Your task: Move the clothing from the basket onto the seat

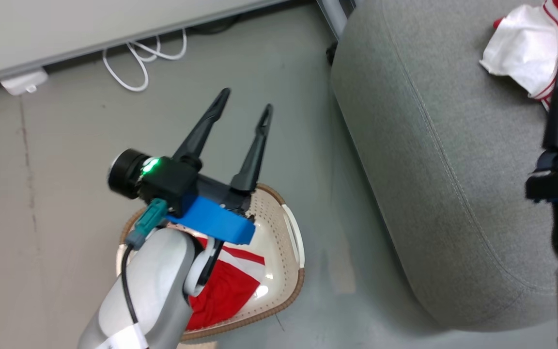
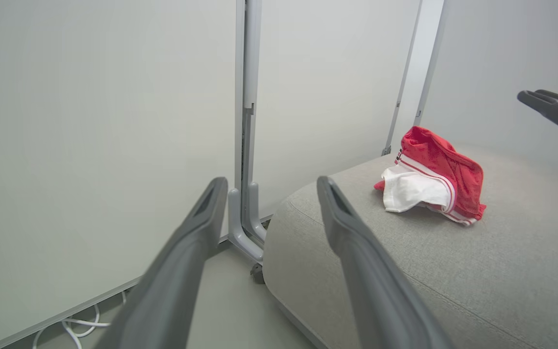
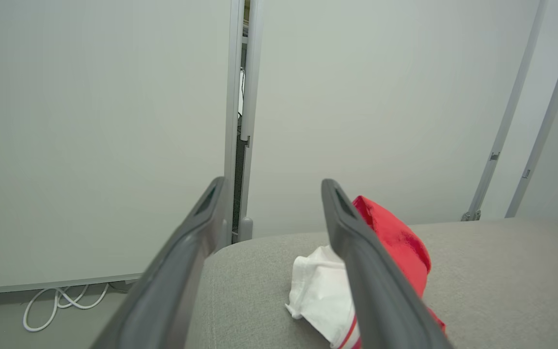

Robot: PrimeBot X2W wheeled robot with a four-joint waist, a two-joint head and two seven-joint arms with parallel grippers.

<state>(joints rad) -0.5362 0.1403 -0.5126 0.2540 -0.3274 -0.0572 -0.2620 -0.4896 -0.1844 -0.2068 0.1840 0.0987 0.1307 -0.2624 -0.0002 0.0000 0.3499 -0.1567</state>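
Lying on the seat [image 1: 429, 145], upper right: a red garment [image 1: 521, 46]; a second garment [image 1: 225, 286] in the basket [image 1: 292, 232], lower centre.
Fingers of the left gripper [image 1: 247, 99] and the right gripper [image 3: 273, 182] spread wide, holding nothing.

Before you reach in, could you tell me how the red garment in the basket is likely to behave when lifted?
Probably floppy: the red garment lies crumpled in the basket. Likely to sag and trail from one pinch, as the piece on the sofa slumps in a heap.

Left gripper [image 1: 245, 101] sits left of centre, fingers spread and pointing up-frame; its pale forearm [image 1: 153, 291] rises from the lower left. Right gripper [image 3: 273, 183] stands spread wide, empty.
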